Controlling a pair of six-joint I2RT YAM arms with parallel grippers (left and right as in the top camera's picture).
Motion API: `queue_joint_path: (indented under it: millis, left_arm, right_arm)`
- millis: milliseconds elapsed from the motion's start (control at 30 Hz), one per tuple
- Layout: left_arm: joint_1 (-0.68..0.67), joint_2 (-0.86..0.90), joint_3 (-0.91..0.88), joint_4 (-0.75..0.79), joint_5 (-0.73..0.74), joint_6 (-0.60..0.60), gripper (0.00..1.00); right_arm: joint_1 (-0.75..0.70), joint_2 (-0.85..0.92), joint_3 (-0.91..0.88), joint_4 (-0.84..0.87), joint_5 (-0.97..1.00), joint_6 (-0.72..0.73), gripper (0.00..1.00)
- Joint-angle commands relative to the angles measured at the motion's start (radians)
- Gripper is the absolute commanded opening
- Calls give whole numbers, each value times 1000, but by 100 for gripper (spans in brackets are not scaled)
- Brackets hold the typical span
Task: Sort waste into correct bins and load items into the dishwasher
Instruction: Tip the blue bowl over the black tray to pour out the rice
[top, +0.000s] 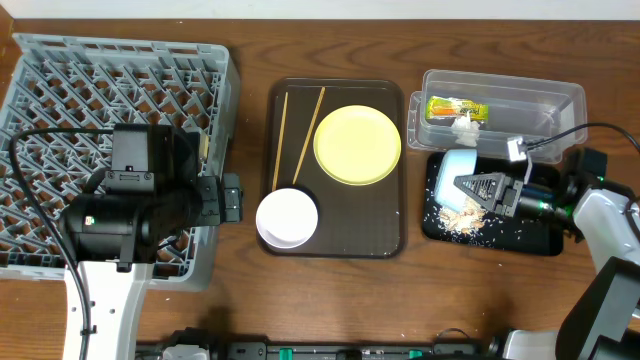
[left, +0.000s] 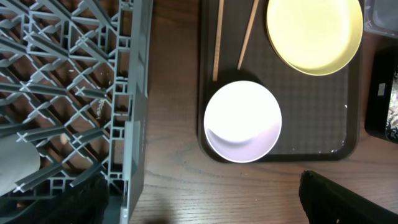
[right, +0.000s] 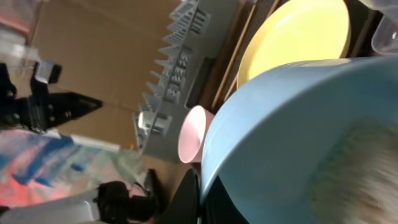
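1. The light blue bowl (top: 458, 165) is to the right of the dark brown serving tray (top: 385, 235) and is tipped on its side above the black tray (top: 530, 238). In the right wrist view the bowl (right: 280, 143) fills the lower right part of the frame, and a blurred whitish patch shows inside it.
2. The right gripper (top: 478, 190) is further right of the serving tray and is clamped on the light blue bowl.
3. Whitish crumbs (top: 458, 215) are scattered on the black tray floor below the bowl. The black tray lies just beside the right edge of the serving tray.
4. The clear tub (top: 565, 100) is to the right of the serving tray's far corner and behind the black tray. It holds the green-and-orange snack wrapper (top: 457, 108), with the white scrap (top: 465, 127) just beside the wrapper.
5. The yellow plate (top: 358, 146) lies flat on the far right part of the serving tray.
6. The two chopsticks (top: 282, 135) lie on the far left part of the serving tray. One runs straight along the left edge and the other slants toward the plate.
7. The white bowl (top: 287, 218) stands upright on the near left corner of the serving tray and is empty (left: 242, 121).
8. The left gripper (top: 230, 198) is just left of the serving tray, level with the white bowl. Its fingers (left: 339, 199) are spread wide and hold nothing.
9. The grey dish rack (top: 60, 90) is to the left of the serving tray, with a strip of wooden table (top: 250, 300) between them. The left arm reaches across the near part of the rack.
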Motion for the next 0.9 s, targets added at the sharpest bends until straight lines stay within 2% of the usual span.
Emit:
queue_joint_path:
  millis: [0,33,67,100,167,200,233,267,300,333,367,400,433,467,500,533,600,633,667,700,733,800,867]
  left_arm:
    - [-4,0,8,0,-13,14,98]
    - [-4,0,8,0,-13,14,98]
    - [-4,0,8,0,-13,14,98]
    - [-4,0,8,0,-13,14,98]
    - [-4,0,8,0,-13,13,98]
    - [-4,0,8,0,-13,14,98]
    - [-4,0,8,0,-13,14,98]
    - [-4,0,8,0,-13,14,98]
    - [-4,0,8,0,-13,14,98]
    - [-4,0,8,0,-13,13,98]
    - [-4,0,8,0,-13,14,98]
    - [-4,0,8,0,-13,14,98]
    - [-4,0,8,0,-13,14,98]
    - [-4,0,8,0,-13,14,98]
    - [-4,0,8,0,-13,13,98]
    - [-4,0,8,0,-13,14,98]
    - [-4,0,8,0,-13,14,98]
    - [-4,0,8,0,-13,14,98]
    - [-4,0,8,0,-13,14,98]
    - [-4,0,8,0,-13,14,98]
    - [-4,0,8,0,-13,14,98]
    - [-4,0,8,0,-13,14,98]
    - [-4,0,8,0,-13,14,98]
  right_arm:
    - [-16,2,-2,-13,-56,-26,1]
    - [-19,2,-2,10,14,-18,1]
    - [-24,6,-2,38,75,79,1]
    - [-28,8,-2,36,48,136,1]
    - [-28,6,-2,-29,-64,19,1]
    - [-30,6,-2,-32,-43,-13,1]
    - [-35,8,-2,-14,26,3,1]
    - [-42,12,-2,15,87,88,1]
    - [-47,14,-2,13,30,145,1]
    - [-46,14,-2,-15,-62,97,1]
    - [-44,10,-2,-52,-154,-11,1]
    - [-45,9,-2,-57,-151,-64,1]
    - [-50,11,-2,-24,-69,-50,1]
    - [-59,17,-2,23,27,77,1]
    - [-63,20,-2,28,22,150,1]
    - [-63,20,-2,11,-46,142,1]
    - [-56,11,-2,-62,-160,-27,1]
    - [-56,8,-2,-66,-122,-70,1]
    - [-58,9,-2,-39,-43,-49,1]
    - [-64,13,-2,-10,35,61,1]
    - [-65,14,-2,-7,25,151,1]
    - [-61,9,-2,-30,-36,117,1]
    - [-58,8,-2,2,55,93,1]
